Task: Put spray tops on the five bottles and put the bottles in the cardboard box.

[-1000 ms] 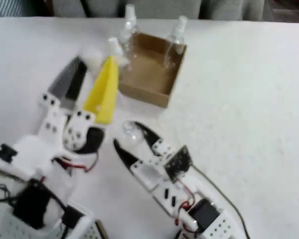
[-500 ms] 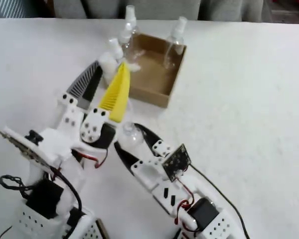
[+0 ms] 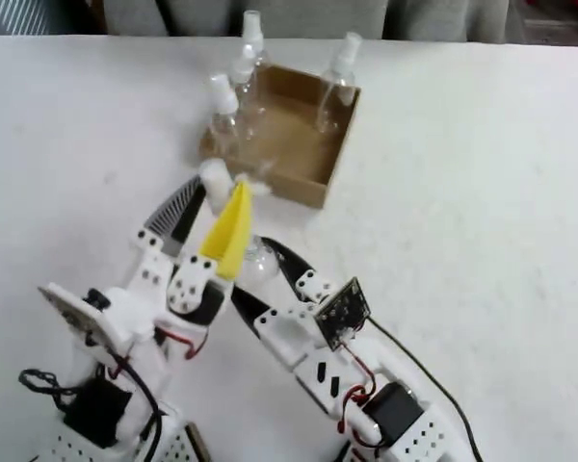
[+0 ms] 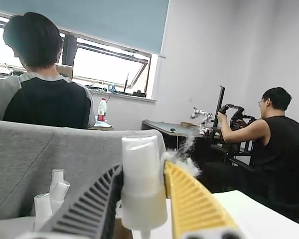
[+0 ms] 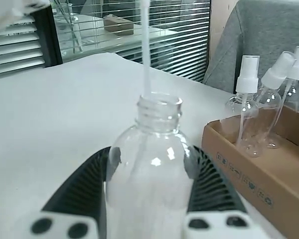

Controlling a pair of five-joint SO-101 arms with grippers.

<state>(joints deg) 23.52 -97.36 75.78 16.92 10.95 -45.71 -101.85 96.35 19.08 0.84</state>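
Bright, even light falls on the white table (image 3: 482, 192), where shadows are faint and soft. Daylight glares white through the windows (image 4: 107, 67), and small highlights glint on the clear bottle (image 5: 149, 169).

Uncapped bottle (image 5: 149, 174) (upright), spray top (image 4: 142, 179) above

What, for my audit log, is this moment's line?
left gripper: shut on spray top | right gripper: shut on bottle | tube at bottle mouth | capped bottles in box
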